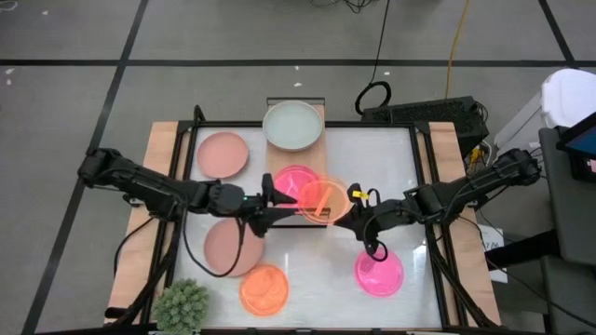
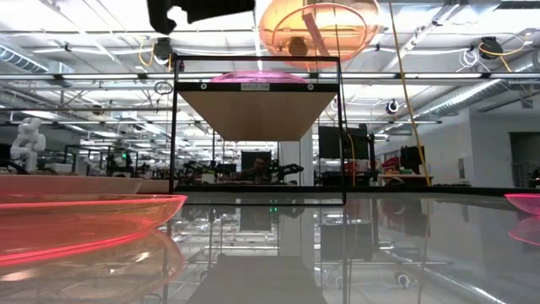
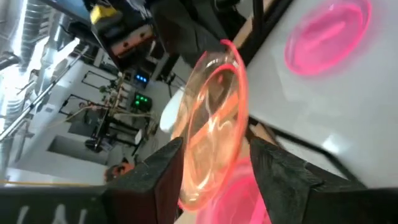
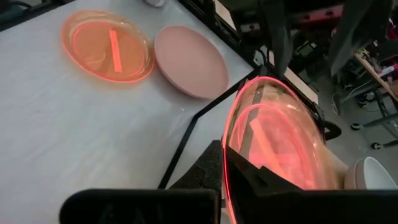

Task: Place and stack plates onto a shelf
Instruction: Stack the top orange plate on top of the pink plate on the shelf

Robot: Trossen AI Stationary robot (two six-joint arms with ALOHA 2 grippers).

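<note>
A clear orange plate (image 1: 321, 197) hangs in the air over the shelf (image 1: 318, 113), above a hot pink plate (image 1: 293, 177) lying on the board. My right gripper (image 1: 357, 216) is shut on the orange plate's right side. My left gripper (image 1: 284, 198) is open at its left side, and its fingers (image 3: 165, 171) stand on either side of that rim. A pale green plate (image 1: 291, 125) lies flat on the shelf's far end. In the low view the orange plate (image 2: 318, 29) floats above the shelf board (image 2: 257, 114). My right gripper pinches the orange plate's rim (image 4: 229, 163) on the side toward the table's right, one finger (image 4: 208, 171) on one face and the other showing through the clear plate. The fingers come roughly level from the right. The plate is lifted clear, slightly tilted.
On the table lie a dusty pink plate (image 1: 223, 154), a larger pink plate (image 1: 231, 247), an orange plate (image 1: 264, 288) and a hot pink plate (image 1: 379, 272). A spiky green plant ball (image 1: 182, 307) sits at the near left corner. Wooden side boards (image 1: 158, 186) flank the tabletop.
</note>
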